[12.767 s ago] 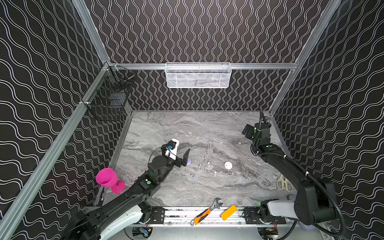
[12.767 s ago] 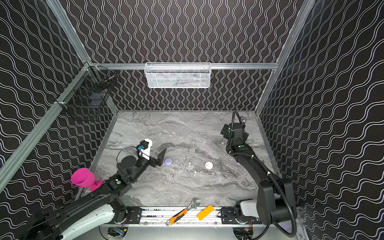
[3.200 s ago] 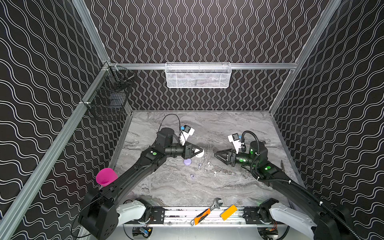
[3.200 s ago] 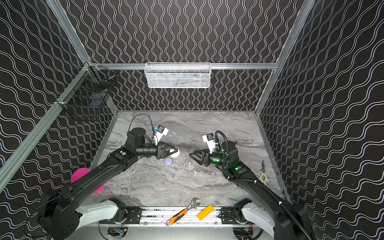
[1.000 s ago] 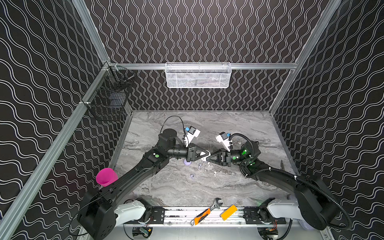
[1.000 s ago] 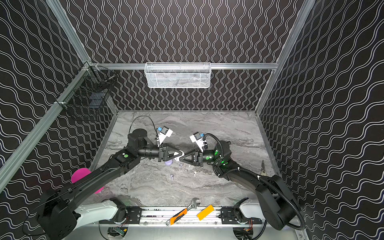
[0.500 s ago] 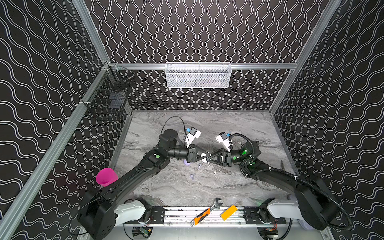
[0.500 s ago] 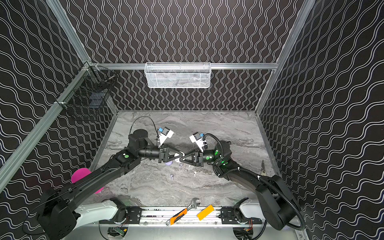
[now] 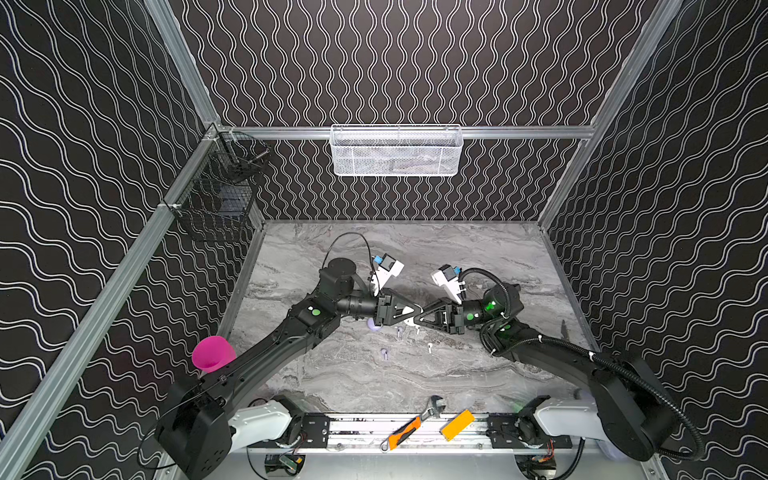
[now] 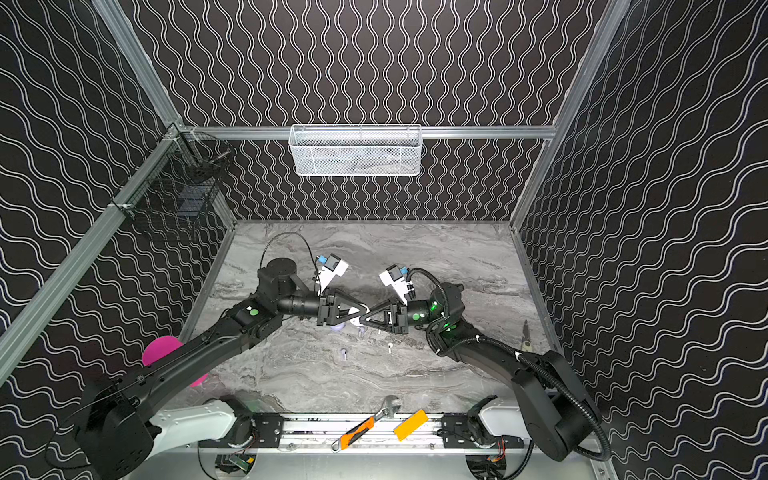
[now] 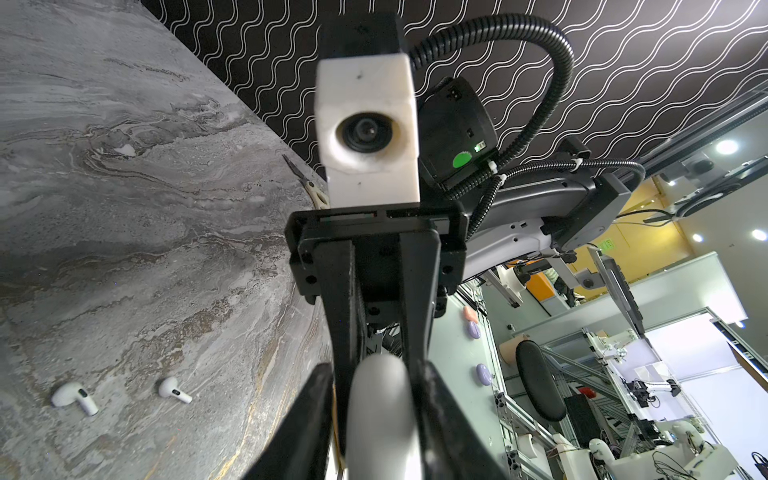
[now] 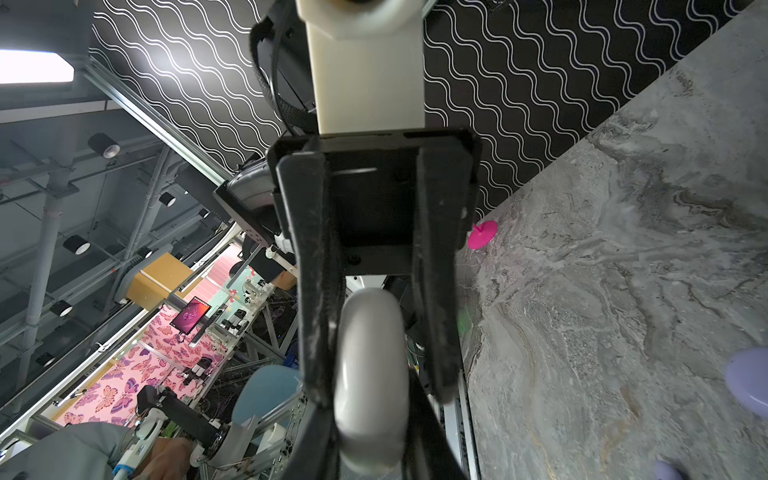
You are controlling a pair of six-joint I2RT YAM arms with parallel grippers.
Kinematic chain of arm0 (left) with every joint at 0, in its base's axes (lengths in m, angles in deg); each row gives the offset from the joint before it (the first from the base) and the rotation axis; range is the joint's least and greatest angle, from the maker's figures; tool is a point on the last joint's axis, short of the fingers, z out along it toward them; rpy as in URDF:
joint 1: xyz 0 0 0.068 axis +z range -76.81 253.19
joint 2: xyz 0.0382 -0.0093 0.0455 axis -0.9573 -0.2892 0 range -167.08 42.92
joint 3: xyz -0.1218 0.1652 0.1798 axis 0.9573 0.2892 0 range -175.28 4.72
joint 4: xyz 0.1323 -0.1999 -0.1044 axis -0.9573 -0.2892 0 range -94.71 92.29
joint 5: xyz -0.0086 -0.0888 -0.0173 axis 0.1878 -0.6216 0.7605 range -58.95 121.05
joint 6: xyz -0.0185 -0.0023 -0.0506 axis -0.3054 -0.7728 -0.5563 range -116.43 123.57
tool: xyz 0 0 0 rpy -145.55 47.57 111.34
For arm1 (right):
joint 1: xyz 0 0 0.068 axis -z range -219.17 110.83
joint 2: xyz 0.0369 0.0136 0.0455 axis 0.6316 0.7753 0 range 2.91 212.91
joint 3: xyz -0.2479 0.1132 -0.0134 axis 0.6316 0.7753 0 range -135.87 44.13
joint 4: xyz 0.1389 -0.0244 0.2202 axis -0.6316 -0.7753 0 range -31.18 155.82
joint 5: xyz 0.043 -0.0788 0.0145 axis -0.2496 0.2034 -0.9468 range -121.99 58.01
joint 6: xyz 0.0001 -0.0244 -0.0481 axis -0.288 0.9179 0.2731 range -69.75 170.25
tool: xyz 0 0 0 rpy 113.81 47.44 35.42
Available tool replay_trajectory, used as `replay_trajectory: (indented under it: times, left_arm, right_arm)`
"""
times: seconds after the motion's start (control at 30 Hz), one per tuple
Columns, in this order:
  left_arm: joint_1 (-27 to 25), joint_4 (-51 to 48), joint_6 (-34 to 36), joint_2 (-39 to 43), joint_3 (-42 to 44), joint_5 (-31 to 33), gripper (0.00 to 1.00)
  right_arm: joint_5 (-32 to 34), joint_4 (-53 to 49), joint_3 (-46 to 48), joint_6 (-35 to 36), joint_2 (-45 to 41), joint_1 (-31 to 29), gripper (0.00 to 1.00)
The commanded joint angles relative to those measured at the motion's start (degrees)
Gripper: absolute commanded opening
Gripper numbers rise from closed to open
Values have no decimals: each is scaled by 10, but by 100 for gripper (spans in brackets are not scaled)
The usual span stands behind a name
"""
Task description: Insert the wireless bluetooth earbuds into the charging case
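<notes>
Handover, seemingly, at mid-frame: your right pincer (image 9: 417, 320) clamps the white charging case (image 9: 409, 321), your left pincer (image 9: 418, 311) stands slack around it, and the earbuds (image 9: 429, 346) lie on the tabletop (image 9: 415, 374) just below.

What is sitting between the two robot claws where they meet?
A white round case, held up off the table between the left gripper and right gripper; both wrist views show it edge-on between the fingers.

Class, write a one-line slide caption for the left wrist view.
Right tool clamps the white case; two white earbuds lie loose on the marble table.
</notes>
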Motion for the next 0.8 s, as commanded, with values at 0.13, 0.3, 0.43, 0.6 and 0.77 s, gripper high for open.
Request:
replay_trajectory:
  times: [0.13, 0.3, 0.43, 0.6, 0.77]
  left_arm:
    - [2, -33, 28, 1, -26, 15, 58]
    - [22, -42, 35, 12, -27, 19, 60]
    - [47, -33, 26, 34, -12, 8, 59]
    - [47, -35, 35, 54, 4, 19, 60]
    - [47, -25, 36, 72, 28, 38, 60]
  right_arm:
    - [4, 12, 0, 10, -14, -1, 9]
    - [24, -39, 1, 41, -31, 6, 8]
    - [37, -53, 0, 43, -44, 21, 7]
    - [50, -35, -12, 21, -42, 26, 7]
    - [66, -17, -22, 4, -37, 26, 8]
